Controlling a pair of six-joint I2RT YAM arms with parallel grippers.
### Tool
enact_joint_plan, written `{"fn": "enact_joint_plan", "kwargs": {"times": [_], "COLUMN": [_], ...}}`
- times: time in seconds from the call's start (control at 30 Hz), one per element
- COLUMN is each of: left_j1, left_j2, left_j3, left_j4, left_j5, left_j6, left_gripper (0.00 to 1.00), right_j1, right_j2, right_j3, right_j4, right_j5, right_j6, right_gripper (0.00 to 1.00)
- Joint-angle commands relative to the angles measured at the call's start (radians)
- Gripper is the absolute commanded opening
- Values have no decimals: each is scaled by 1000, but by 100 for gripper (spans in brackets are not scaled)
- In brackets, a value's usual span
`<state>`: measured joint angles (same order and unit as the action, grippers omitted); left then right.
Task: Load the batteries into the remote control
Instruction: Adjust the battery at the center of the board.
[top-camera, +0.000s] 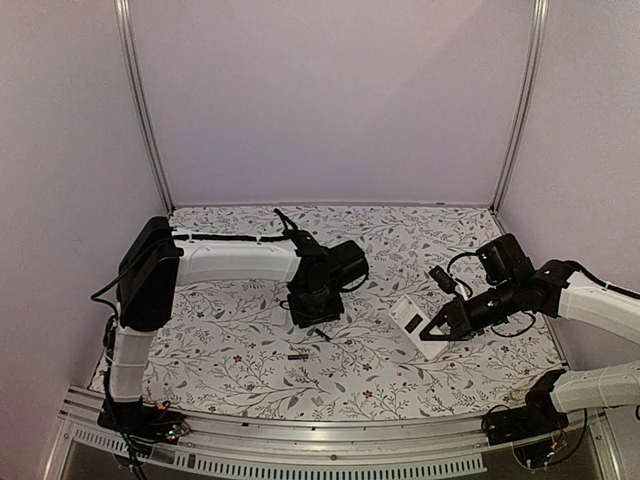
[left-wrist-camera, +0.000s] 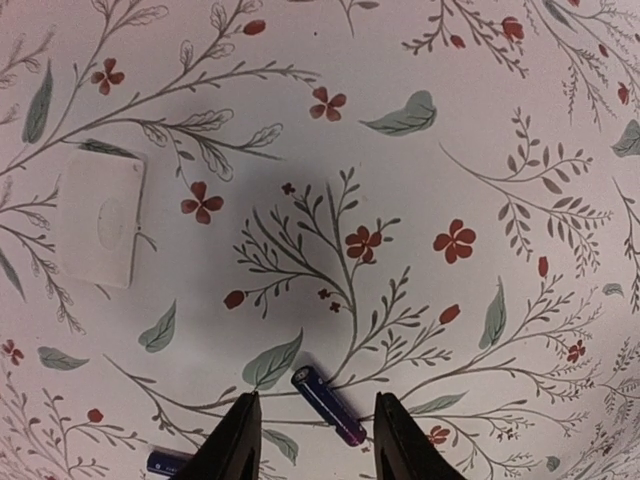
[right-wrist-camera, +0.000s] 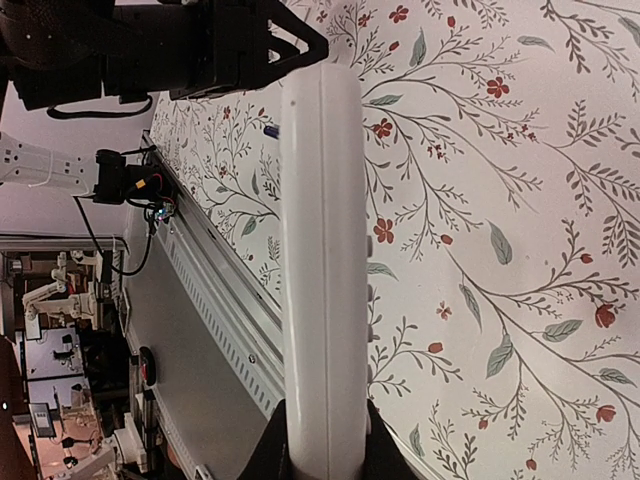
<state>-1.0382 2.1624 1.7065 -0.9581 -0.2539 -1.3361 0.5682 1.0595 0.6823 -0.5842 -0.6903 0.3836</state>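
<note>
Remote control (top-camera: 413, 327) is on the right side of the desk (top-camera: 220, 330), pinched by the right tool (top-camera: 441, 325), with one finger (right-wrist-camera: 270, 460) pressed against each of its flat sides. From above we see its plain white back tilted up towards the camera, with the dark rectangular recess showing. We cannot tell whether its lower edge touches the desk. In the right wrist view we look along its rounded white edge, which runs straight out from between the fingers over the floral print.

Near the middle of the desk, the left tool (left-wrist-camera: 317, 397) points down with its jaws spread. The first battery (left-wrist-camera: 328, 405), a dark purple cylinder, lies slantwise on the desk between the two fingers. We see a clear gap between it and the finger on the left of that wrist view. Its lower end lies close to the other finger, and we cannot tell whether they touch. The second battery (left-wrist-camera: 165, 463) lies on the desk just outside the jaws, beside the left-hand finger, with only its dark blue end showing at the bottom edge of the view.

A flat white panel (left-wrist-camera: 100, 215) with rounded corners rests on the desk, well apart from both batteries
</note>
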Motion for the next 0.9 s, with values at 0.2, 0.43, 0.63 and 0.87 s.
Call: {"fn": "enact_joint_plan", "kwargs": {"times": [0.2,0.43,0.63,0.87], "left_j1": [-32,-36,-30,-21], "left_j2": [65,75,81,86], "left_j3": [41,36,22,-2], "left_j4": [-13,-12,-13,-12], "left_j5": [31,35,38,58], "left_j6": [-5,-15,-9,0], "left_gripper": [38,33,21,19], "right_j1": [-7,-7,-8,-8], "right_j2": [-1,2,8,11], "right_j3": [-1,-1,0,0], "right_j4": [-11,-11,-12,-13], "right_j5": [-9,-11,-15,-14], "right_j6": [-12,-14,-15,-12], "right_gripper": [0,0,0,0]}}
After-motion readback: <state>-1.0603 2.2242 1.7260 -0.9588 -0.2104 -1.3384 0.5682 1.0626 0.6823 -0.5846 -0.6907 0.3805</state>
